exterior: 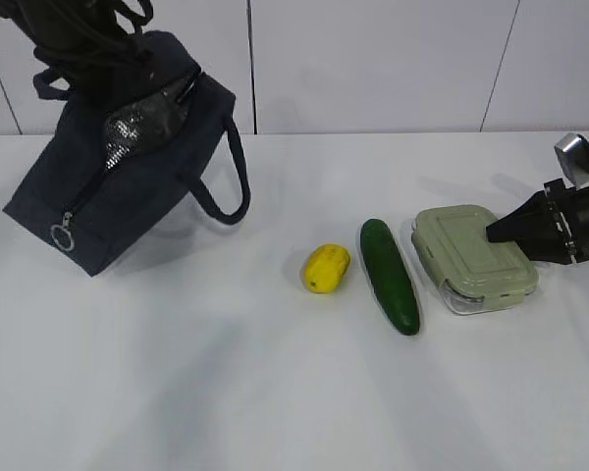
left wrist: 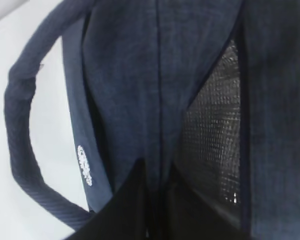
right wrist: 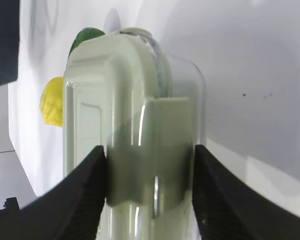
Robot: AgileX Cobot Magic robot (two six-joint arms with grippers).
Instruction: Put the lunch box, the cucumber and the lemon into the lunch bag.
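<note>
The step in hand appears to be the first one, taking up the lunch box [exterior: 474, 257]; it sits on the white worktop [exterior: 275, 392] at the right, with the cucumber [exterior: 390, 276] just beside it and the lemon [exterior: 327, 268] further left, all three outside the lunch bag [exterior: 118, 147]. The right gripper [right wrist: 150, 187] has its jaws set on either side of the box's end, over a lid clasp, touching or nearly touching it; whether they grip firmly cannot be told. The left gripper [left wrist: 157, 200] pinches a fold of the bag's fabric by the part-open zipper, silver lining showing. Next, the right arm likely needs a secure squeeze, a lift, then a carry across to the opening; the gap looks narrow for the box.
</note>
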